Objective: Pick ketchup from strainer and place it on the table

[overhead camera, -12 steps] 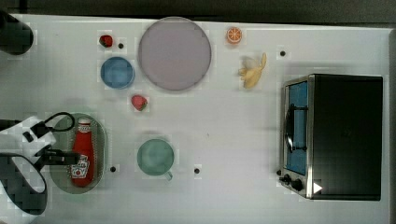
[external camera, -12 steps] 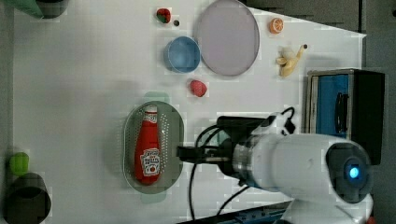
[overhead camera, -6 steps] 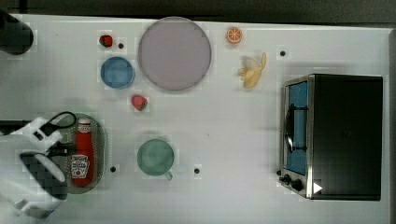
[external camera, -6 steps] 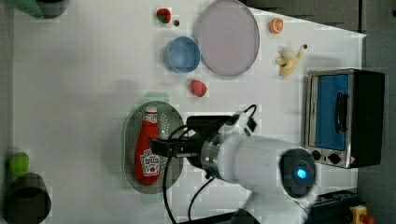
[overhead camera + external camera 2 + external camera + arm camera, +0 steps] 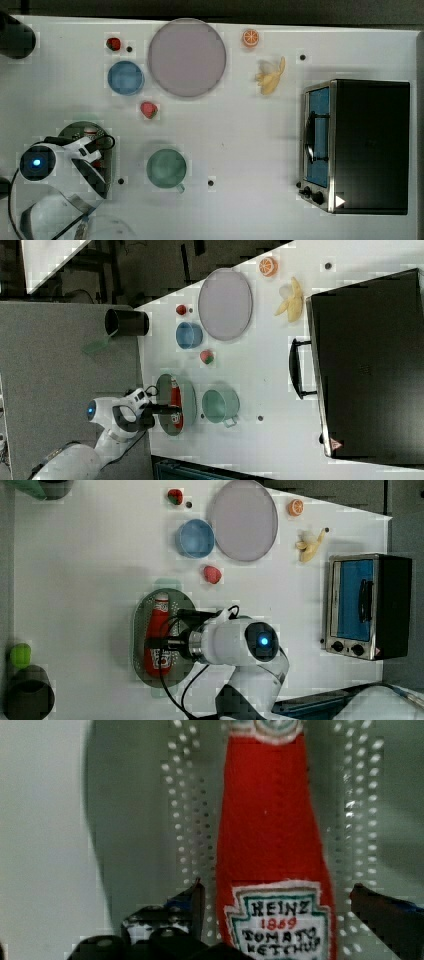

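- Straddling the label end of the small red ketchup bottle with a white cap (image 5: 272,850), the arm's black two-finger gripper (image 5: 277,912) is spread: one finger shows on each side of the body in the wrist view, and a gap is visible on each side, so no pinch yet.
- Ketchup bottle: lying on its side inside the pale green oval perforated strainer (image 5: 140,630), directly beneath the hand, cap pointing away from the wrist. Surface looks stitched and fabric-like, so judged light, soft and somewhat squashable, not slippery, not fragile. Best hold, by judgement: across the wide labelled body between the two fingers, where it is thickest; the narrow neck would give less purchase.
- Strainer: surrounds the bottle on all sides; its holed base shows just beside each finger, so the fingers sit close to the basket floor.
- Large flat white table (image 5: 240,150): bare surface just beyond the strainer rim offers room for the placement.
- Round green cup with a small handle (image 5: 166,169): near the hand, outside the strainer.
- Small red strawberry (image 5: 148,109): a little farther.
- Blue round bowl (image 5: 125,77) and large grey round plate (image 5: 186,57): well apart.
- Black and silver toaster oven (image 5: 357,145): farthest.
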Robot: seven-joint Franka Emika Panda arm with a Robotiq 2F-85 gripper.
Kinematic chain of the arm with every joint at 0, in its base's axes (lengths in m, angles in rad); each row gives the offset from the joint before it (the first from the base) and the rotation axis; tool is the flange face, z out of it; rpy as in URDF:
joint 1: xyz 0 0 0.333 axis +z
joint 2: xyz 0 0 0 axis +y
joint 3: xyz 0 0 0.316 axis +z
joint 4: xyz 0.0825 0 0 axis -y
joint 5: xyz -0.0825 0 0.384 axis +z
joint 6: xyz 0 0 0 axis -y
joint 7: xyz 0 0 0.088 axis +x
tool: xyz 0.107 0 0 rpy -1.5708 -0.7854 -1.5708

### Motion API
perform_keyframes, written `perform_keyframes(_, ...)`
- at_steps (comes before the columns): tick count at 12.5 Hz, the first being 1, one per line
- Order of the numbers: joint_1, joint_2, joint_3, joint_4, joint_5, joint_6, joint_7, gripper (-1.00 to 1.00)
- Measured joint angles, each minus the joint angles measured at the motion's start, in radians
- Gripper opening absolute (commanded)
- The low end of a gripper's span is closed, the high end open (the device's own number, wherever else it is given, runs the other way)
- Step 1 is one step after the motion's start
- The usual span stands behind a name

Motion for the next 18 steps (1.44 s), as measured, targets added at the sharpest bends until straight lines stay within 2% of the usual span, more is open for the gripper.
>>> perform_keyframes(3, 0.009, 0.059, -0.008, -0.006, -0.061, 0.032, 0.035, 1.0)
perform_keyframes(4, 0.024, 0.068, -0.022, -0.006, -0.066, 0.05, 0.042, 0.91)
perform_keyframes(6, 0.031, 0.079, -0.03, -0.006, -0.076, 0.062, 0.046, 0.43)
perform_keyframes(7, 0.032, 0.078, -0.031, -0.004, -0.077, 0.067, 0.048, 0.25)
perform_keyframes(11, 0.035, 0.057, -0.031, -0.006, -0.076, 0.071, 0.076, 0.25)
perform_keyframes(13, 0.031, -0.008, -0.021, -0.008, -0.07, -0.008, 0.077, 0.25)
perform_keyframes(18, -0.009, -0.338, 0.022, 0.002, 0.163, -0.298, 0.063, 0.25)
